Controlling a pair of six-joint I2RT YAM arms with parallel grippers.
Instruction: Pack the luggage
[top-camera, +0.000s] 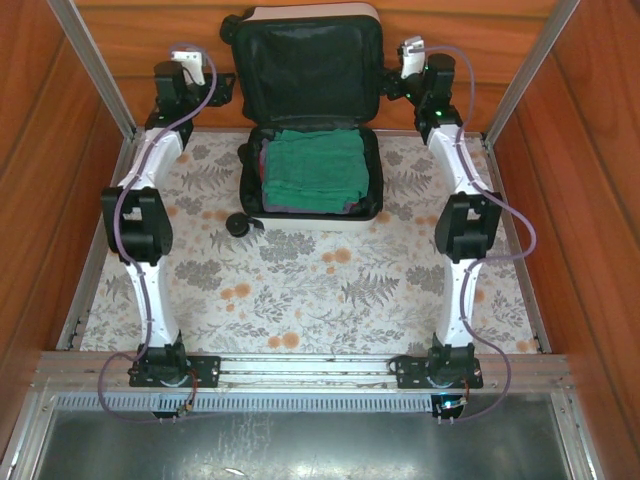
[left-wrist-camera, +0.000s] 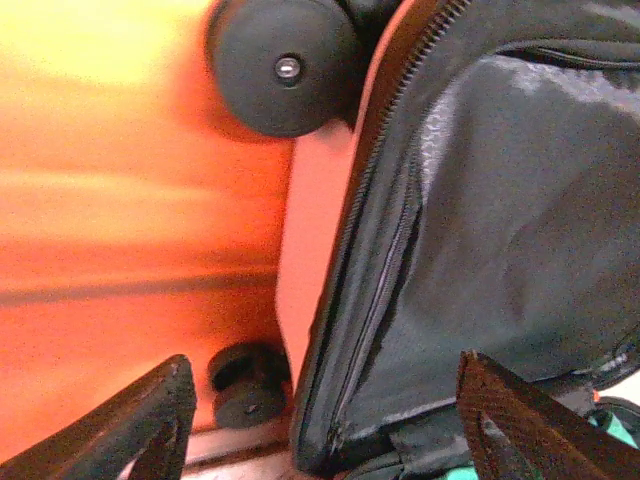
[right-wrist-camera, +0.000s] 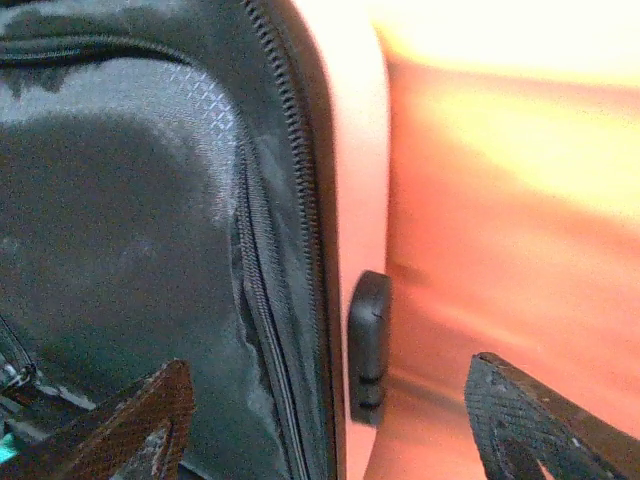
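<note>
While its lid (top-camera: 310, 70) leans upright against the wooden back wall (top-camera: 150, 30), the luggage (top-camera: 312, 125) lies open at the far edge of the table (top-camera: 300, 290), with a green cloth (top-camera: 308, 170) folded in its base. The left gripper (left-wrist-camera: 322, 400) and the right gripper (right-wrist-camera: 328, 400) flank the lid, jaws spread apart, grasping nothing.

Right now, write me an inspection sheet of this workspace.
Surface: floral tablecloth, lying flat.
Job's things: luggage open, lid upright against the back wall, folded green cloth in the base.
Clutter: small black round object on the tablecloth by the base's near-left corner.
Grippers: left gripper open, fingers either side of the lid's left edge; right gripper open, fingers either side of the lid's right edge.
Cables: purple cables looped along both arms, no snag seen.
Surroundings: wooden walls around; metal rail at the near edge.
</note>
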